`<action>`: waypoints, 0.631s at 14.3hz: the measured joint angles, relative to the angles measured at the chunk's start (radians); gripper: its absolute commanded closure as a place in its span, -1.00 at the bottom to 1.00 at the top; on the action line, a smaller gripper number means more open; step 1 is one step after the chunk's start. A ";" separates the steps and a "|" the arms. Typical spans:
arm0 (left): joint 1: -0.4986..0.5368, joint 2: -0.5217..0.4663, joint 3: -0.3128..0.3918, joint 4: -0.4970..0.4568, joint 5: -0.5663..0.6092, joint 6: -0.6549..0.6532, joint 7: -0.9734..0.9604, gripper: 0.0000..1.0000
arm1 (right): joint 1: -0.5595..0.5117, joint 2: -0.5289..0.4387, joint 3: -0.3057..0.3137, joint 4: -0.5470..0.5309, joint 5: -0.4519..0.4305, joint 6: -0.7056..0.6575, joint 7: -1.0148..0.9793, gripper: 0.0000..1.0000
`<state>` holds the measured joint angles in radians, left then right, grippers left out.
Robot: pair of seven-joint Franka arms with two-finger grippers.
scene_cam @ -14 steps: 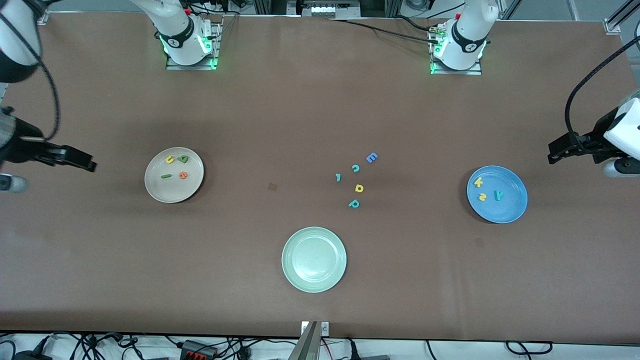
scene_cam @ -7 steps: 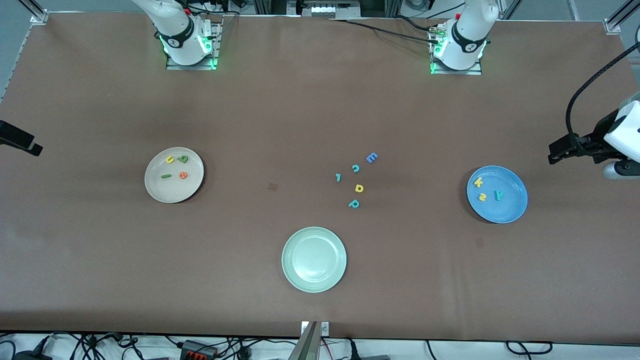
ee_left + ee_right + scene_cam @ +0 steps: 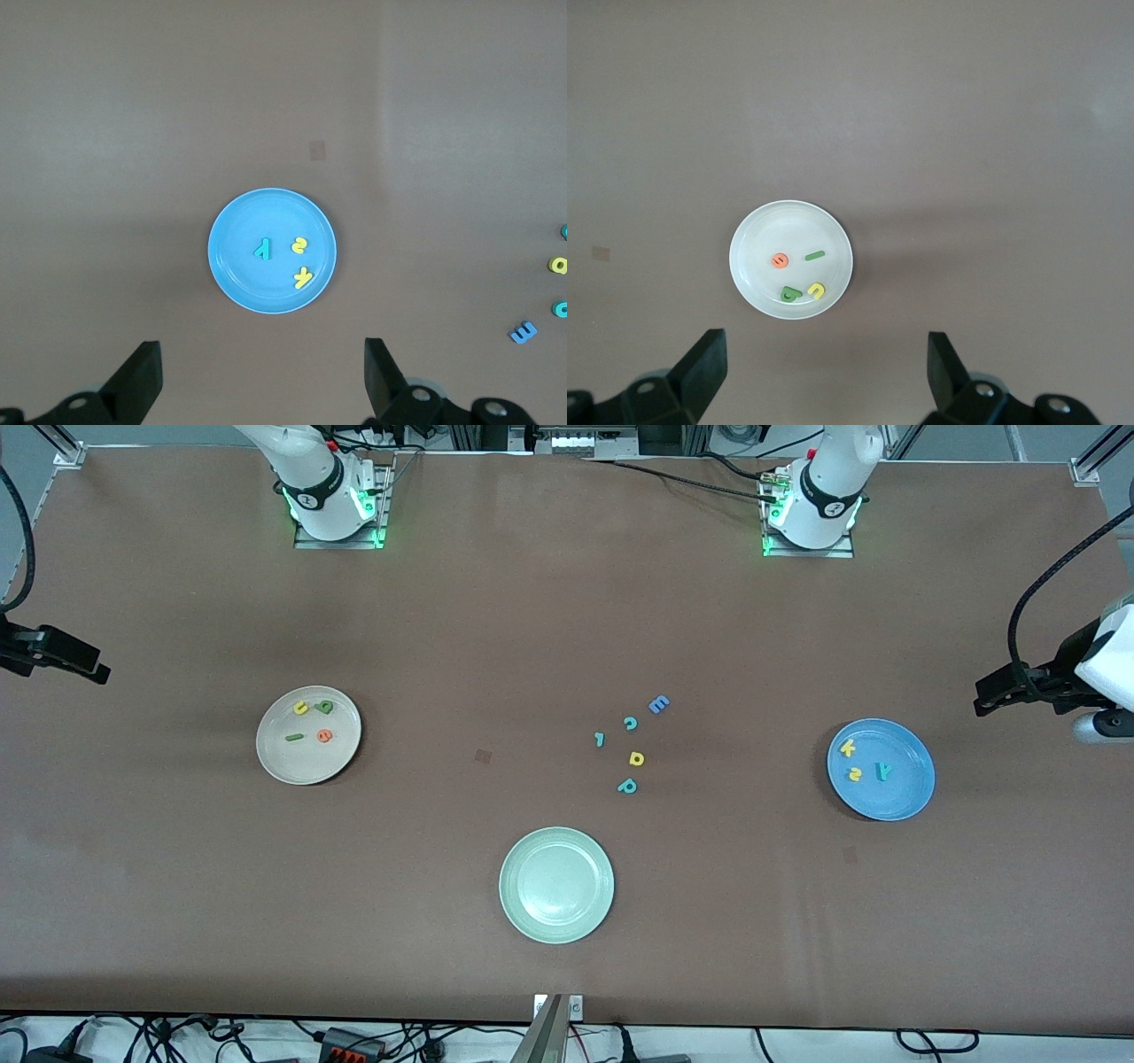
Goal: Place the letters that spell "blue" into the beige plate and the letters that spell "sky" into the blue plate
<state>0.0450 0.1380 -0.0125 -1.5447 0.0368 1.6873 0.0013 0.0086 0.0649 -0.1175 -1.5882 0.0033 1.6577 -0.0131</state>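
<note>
With four letters lying in the beige plate and three in the blue plate, I hold the left gripper and right gripper spread, empty, each high above its plate.

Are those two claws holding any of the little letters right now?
No. The left gripper and the right gripper are both open and empty, up above the blue plate and the beige plate.

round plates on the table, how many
3: a round beige plate toward the right arm's end, a round blue plate toward the left arm's end, a round pale green plate nearest the front camera.
</note>
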 measured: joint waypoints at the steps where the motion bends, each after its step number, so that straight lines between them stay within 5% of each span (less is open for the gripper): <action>1: 0.000 0.000 0.000 0.000 0.000 0.000 0.000 -1.00 | 0.000 -0.030 0.000 -0.045 0.000 0.014 0.000 -1.00; 9: 0.000 0.000 -0.001 0.000 0.000 0.000 0.000 -1.00 | 0.012 -0.094 0.015 -0.117 -0.042 0.018 -0.007 -1.00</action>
<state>0.0448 0.1384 -0.0132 -1.5445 0.0365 1.6873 0.0018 0.0203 -0.0291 -0.1027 -1.7054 -0.0390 1.6759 -0.0203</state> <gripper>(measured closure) 0.000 0.000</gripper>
